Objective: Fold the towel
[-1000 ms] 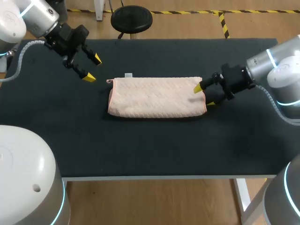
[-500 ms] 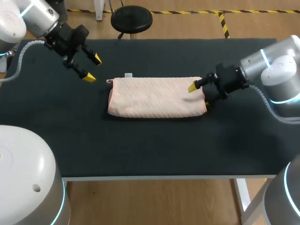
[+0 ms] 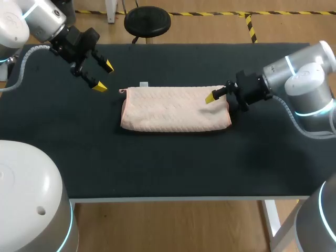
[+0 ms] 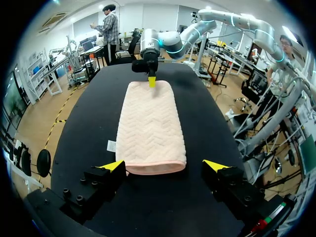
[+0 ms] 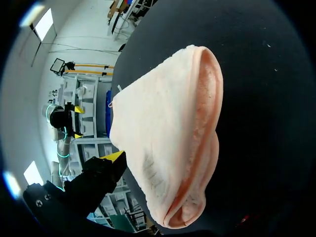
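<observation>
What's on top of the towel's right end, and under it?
One yellow fingertip of the right gripper sits over that end of the towel; contact is unclear. Under the towel only the black table shows. The gripper's other finger is out of sight, perhaps covered by the towel.

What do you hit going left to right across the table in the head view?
left claw → towel → right claw, which sits at the towel's right end
</observation>
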